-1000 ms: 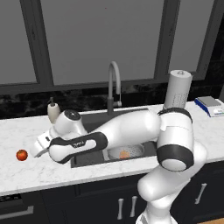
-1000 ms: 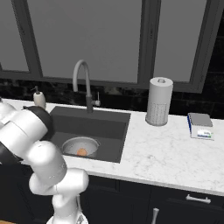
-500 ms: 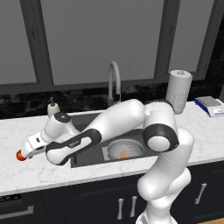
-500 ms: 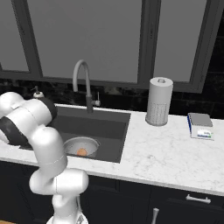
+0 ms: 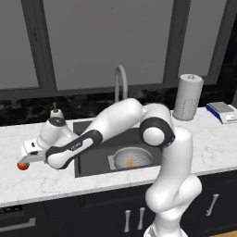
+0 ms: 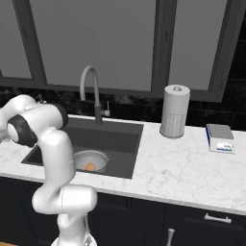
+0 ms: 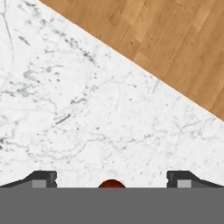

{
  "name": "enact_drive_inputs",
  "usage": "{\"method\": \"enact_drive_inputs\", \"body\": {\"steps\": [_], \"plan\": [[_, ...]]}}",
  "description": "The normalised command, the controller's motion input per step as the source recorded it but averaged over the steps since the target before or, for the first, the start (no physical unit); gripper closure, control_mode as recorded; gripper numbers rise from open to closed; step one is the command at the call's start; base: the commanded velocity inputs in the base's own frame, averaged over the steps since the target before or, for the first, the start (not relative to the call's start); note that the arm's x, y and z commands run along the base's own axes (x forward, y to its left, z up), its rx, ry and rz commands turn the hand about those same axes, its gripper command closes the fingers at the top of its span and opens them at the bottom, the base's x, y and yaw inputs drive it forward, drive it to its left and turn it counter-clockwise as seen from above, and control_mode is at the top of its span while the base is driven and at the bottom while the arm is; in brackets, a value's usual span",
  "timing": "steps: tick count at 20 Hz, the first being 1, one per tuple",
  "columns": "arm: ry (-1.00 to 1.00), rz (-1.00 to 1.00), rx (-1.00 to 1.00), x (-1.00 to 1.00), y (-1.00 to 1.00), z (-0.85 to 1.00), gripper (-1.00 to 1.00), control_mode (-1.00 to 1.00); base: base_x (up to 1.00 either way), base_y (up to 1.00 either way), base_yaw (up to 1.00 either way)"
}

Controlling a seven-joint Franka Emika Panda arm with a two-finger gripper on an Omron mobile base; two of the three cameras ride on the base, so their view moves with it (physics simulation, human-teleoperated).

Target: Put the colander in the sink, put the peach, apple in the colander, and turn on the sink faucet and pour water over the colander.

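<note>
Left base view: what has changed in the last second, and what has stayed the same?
The arm swung further left, bringing the open fingers over toward the apple on the counter; nothing is gripped yet. The peach stayed in the colander, and the apple did not move.

A marble counter (image 5: 37, 183) carries an apple (image 5: 21, 165), soap dispenser (image 5: 55, 112), paper roll (image 5: 187, 97) and scale (image 5: 223, 111).
</note>
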Motion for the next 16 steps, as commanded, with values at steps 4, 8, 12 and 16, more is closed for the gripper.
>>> {"method": "enact_drive_inputs", "body": {"steps": [4, 8, 12, 16], "plan": [[0.07, -0.10, -0.06, 0.19, 0.15, -0.15, -1.00, -1.00, 0.00, 0.00, 0.00], [0.04, -0.09, -0.06, 0.22, 0.11, -0.04, -1.00, -1.00, 0.00, 0.00, 0.00], [0.03, -0.10, -0.04, 0.10, 0.19, -0.07, -1.00, -1.00, 0.00, 0.00, 0.00], [0.05, -0.09, -0.02, 0.05, 0.19, -0.16, -1.00, -1.00, 0.00, 0.00, 0.00]]}}
